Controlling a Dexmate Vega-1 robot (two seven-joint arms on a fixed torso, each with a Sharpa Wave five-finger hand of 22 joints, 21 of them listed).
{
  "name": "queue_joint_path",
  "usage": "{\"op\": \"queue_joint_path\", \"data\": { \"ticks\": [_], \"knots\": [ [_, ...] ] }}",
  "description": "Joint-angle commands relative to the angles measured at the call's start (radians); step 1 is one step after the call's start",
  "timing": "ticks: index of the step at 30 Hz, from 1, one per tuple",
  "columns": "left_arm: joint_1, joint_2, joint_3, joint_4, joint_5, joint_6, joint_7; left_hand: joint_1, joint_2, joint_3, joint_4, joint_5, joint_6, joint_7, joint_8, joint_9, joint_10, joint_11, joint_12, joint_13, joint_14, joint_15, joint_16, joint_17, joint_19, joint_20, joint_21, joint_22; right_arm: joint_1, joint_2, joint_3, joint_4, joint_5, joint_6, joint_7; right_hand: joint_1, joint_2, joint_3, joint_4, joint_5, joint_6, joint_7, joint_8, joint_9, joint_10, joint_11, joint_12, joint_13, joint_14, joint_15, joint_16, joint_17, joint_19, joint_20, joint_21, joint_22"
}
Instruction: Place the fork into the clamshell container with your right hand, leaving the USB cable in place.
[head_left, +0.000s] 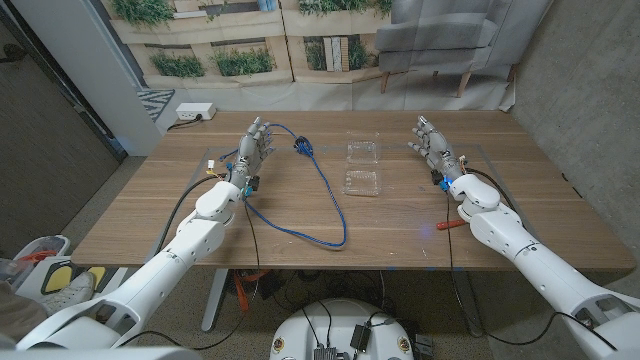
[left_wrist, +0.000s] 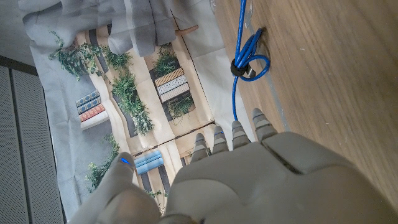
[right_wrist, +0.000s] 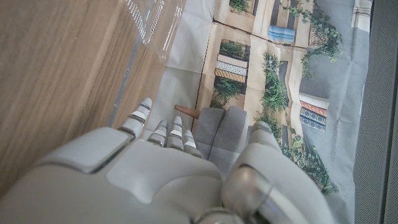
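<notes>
A clear clamshell container (head_left: 362, 166) lies open on the wooden table (head_left: 400, 230), a little right of the middle; its edge also shows in the right wrist view (right_wrist: 152, 22). A blue USB cable (head_left: 325, 190) runs from a coiled end (left_wrist: 247, 62) near my left hand in a long loop toward the front edge. My left hand (head_left: 254, 146) stands left of the cable with fingers stretched out and nothing in it, seen from behind in its wrist view (left_wrist: 249, 180). My right hand (head_left: 433, 146) stands right of the container, fingers apart and holding nothing (right_wrist: 161, 174).
A small red item (head_left: 447, 226) lies by my right forearm near the front edge. At the table's far left corner is a white power strip (head_left: 193, 112), and beyond the far edge a grey armchair (head_left: 450, 40). A wall stands close on the right.
</notes>
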Motion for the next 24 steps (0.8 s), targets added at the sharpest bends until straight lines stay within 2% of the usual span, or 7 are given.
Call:
{"op": "queue_joint_path", "data": {
  "ticks": [1, 13, 24],
  "knots": [
    [-0.019, -0.005, 0.013, 0.038, 0.013, -0.018, -0.017, 0.002, 0.01, 0.007, -0.001, 0.006, 0.009, 0.0, 0.008, 0.005, -0.011, -0.001, 0.002, 0.003, -0.012, -0.002, 0.005, 0.002, -0.007, 0.005, 0.004, 0.003, -0.011, -0.03, -0.005, -0.025, -0.025, -0.002, 0.01, 0.076, 0.027, 0.04, -0.038, -0.001, 0.0, -0.017, 0.008, 0.004, 0.005, -0.025, 0.002, 0.006, -0.021, -0.017, -0.002, 0.001, -0.019, -0.013, -0.002, 0.005],
    [-0.016, -0.01, 0.015, 0.041, 0.018, -0.029, -0.014, 0.004, 0.014, 0.009, -0.003, 0.006, 0.014, 0.001, 0.009, 0.005, -0.014, 0.003, 0.0, 0.003, -0.012, -0.002, 0.006, 0.001, -0.007, 0.003, 0.004, 0.003, -0.025, -0.084, -0.008, -0.06, -0.068, 0.0, 0.021, 0.11, 0.021, 0.049, -0.062, -0.004, 0.01, -0.026, 0.011, 0.004, 0.01, -0.039, 0.001, 0.006, -0.028, -0.032, -0.004, -0.001, -0.03, -0.018, -0.003, 0.004],
    [-0.017, 0.002, 0.012, 0.019, 0.011, -0.007, -0.016, 0.005, 0.016, 0.009, -0.005, 0.005, 0.013, -0.002, 0.007, 0.005, -0.015, 0.002, 0.0, 0.003, -0.013, -0.003, 0.006, 0.001, -0.007, 0.002, 0.005, 0.003, -0.04, -0.139, -0.006, -0.096, -0.106, -0.011, 0.025, 0.141, 0.007, 0.055, -0.079, -0.008, 0.021, -0.024, 0.013, 0.004, 0.032, -0.047, 0.006, 0.007, -0.017, -0.04, 0.002, -0.002, -0.019, -0.016, 0.003, 0.004]
  ]
}}
